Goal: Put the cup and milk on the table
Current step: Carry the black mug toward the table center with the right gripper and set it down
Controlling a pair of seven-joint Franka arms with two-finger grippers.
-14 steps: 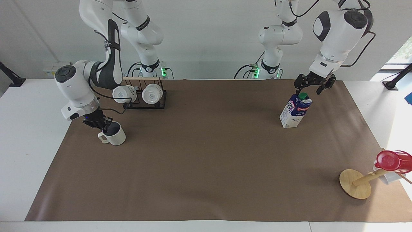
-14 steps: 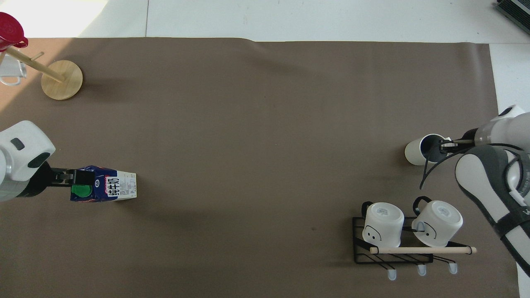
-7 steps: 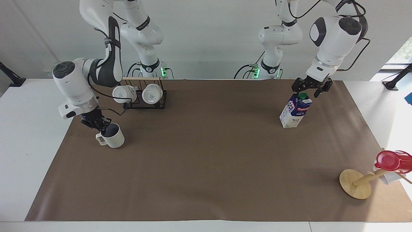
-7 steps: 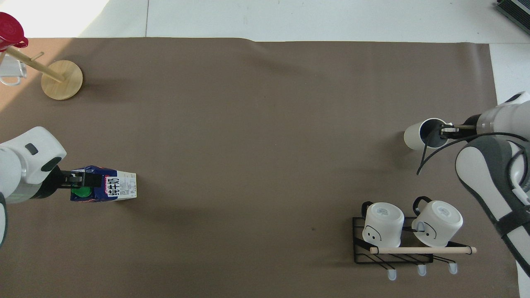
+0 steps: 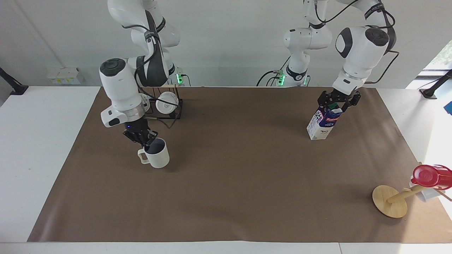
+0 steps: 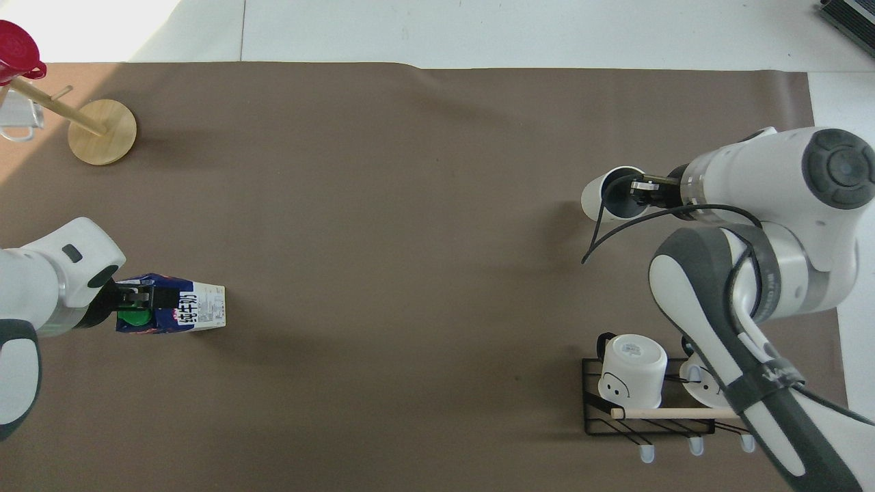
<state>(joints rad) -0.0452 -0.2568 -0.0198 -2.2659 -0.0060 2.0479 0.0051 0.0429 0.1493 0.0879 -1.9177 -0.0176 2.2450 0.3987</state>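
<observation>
This is a robotics lab set up for tabletop trials. Two white industrial arms [image 5: 130,81] [image 5: 356,46] stand bolted at one edge of a wide white worktop [image 5: 31,148], with loose cables and green status lights at their bases. A large brown paper sheet [image 5: 240,183] covers most of the surface as a plain test ground. The walls are bare and white, and household props, a wire mug rack [image 6: 615,417] and a wooden mug tree [image 5: 390,201], sit staged at the sheet's corners

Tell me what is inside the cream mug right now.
The right gripper has one fingertip dipped inside the cup, pinching its rim. The dark grey-blue inside shows around it; the part of the bottom under the gripper is covered.
</observation>
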